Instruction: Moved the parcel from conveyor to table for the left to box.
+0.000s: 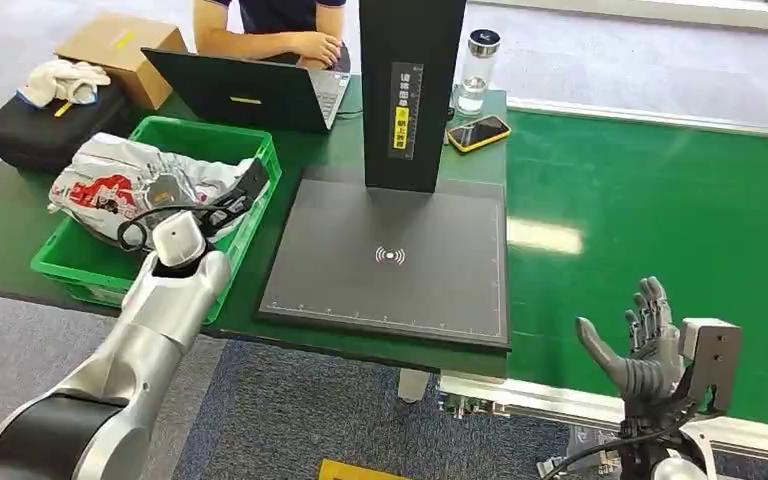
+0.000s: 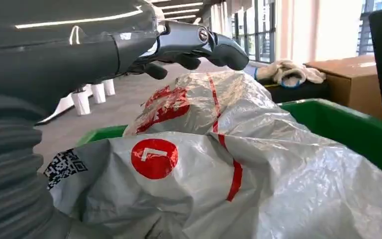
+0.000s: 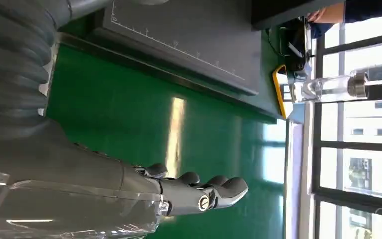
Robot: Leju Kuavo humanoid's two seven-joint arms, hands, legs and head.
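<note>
So the grey plastic parcel with red printing is sitting in the green crate, over at about 9 o'clock from the dark scanning pad in the head view, and it bulges up over the crate's far-left rim. In the left wrist view you get a close look at the parcel: crinkly grey bag, red stripes, a red round sticker and a QR code label on the near side. The left hand is out over the crate at the parcel's 3 o'clock edge, and from its wrist camera the left hand hovers just above the bag with fingers loosely bent and nothing in them, not touching the plastic as far as I can tell. The right hand is well apart from all that, at roughly 4 o'clock from the pad, over the green conveyor belt, fingers spread and pointing up, holding nothing; the right wrist view shows the same hand stretched flat above the belt. A tall black scanner post stands at the pad's 12 o'clock edge. Beyond it there's a yellow-cased phone, a clear bottle, an open laptop with a person behind it, and a cardboard box at far 10 o'clock.
</note>
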